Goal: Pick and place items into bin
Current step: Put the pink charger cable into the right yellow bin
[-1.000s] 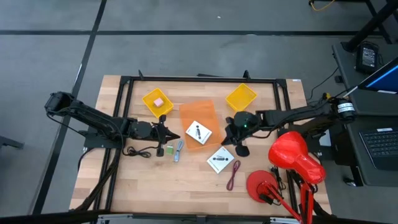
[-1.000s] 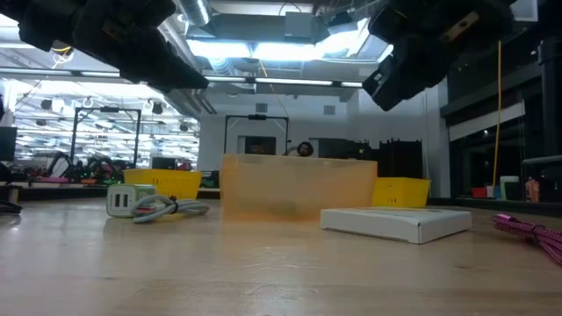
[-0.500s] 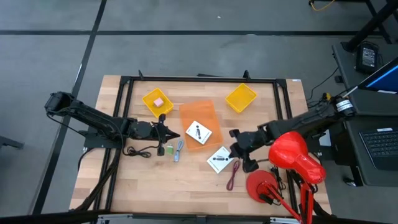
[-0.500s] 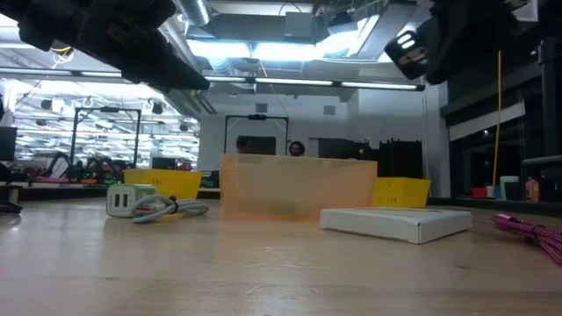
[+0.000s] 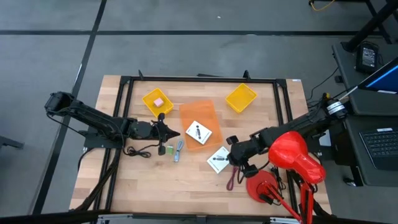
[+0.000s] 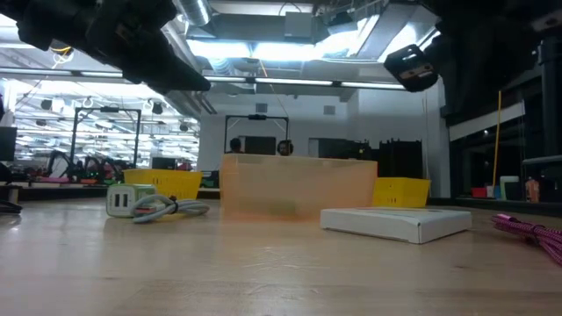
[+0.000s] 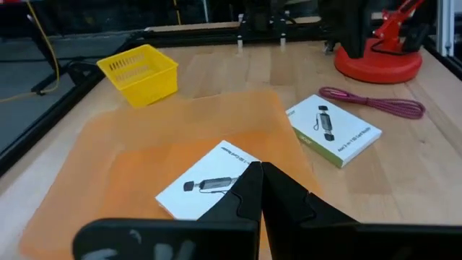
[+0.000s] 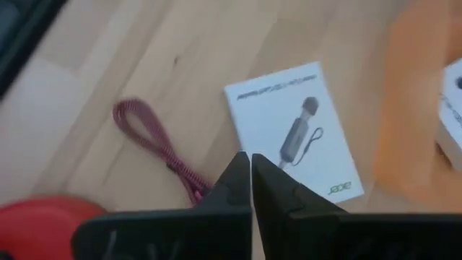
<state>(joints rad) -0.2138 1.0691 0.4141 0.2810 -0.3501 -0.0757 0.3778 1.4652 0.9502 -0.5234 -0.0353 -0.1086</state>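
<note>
In the last second I have brought the right gripper (image 5: 232, 151) away from the yellow basket (image 5: 240, 97) and down to the front of the table. Now it hangs with fingers closed and empty between the white card (image 5: 220, 159) and the red cord (image 5: 232, 176). I judge one of these two is my next pick, so the fingers must open first.

The left gripper (image 5: 169, 131) has not moved. It waits closed and empty beside the orange bin (image 5: 189, 114), where the second card (image 5: 198, 132) already lies.

The pink block (image 5: 158, 101) sits in the other basket (image 5: 151, 96); the green cube (image 5: 168, 149), the grey cable and the black cord (image 5: 138, 151) lie on the table.

On the card I read "acer" in the right wrist view; the other lines are too small.
</note>
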